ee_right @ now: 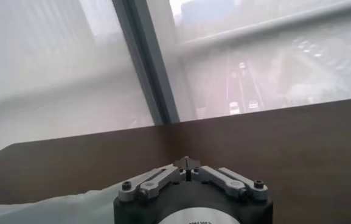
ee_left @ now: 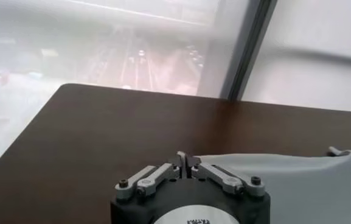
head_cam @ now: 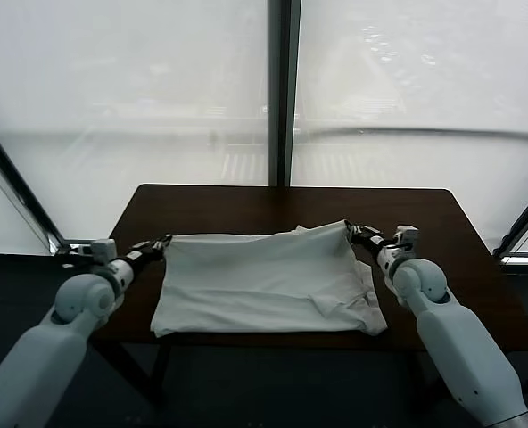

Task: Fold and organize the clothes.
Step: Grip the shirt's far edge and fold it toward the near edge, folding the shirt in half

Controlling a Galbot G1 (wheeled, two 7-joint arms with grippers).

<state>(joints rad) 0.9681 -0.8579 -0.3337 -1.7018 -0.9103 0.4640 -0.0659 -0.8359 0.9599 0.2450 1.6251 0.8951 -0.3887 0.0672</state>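
White cotton T-shirt (head_cam: 264, 281) is lying spread out on the dark brown rectangular wooden table (head_cam: 246, 203), plain side up, with a sleeve bunching at the near corner on the robot's right. Its far edge is getting stretched into a line between the two sets of jaws, and the rest of the cloth is lying on the tabletop toward the near table edge.

Left gripper (head_cam: 164, 241) is sitting at the far corner on the robot's left, jaws clenched on the fabric there; in the left wrist view the fingertips (ee_left: 181, 159) are pinching together right where the white cloth begins. Right gripper (head_cam: 350, 229) is doing the same at the opposite far corner, jaws pressed tight on that bit of shirt, and the right wrist view is showing cloth just beside its body.

Beyond both sets of jaws, bare tabletop is running out to frosted window panes (head_cam: 139, 89) split by a dark vertical frame post (head_cam: 283, 89).
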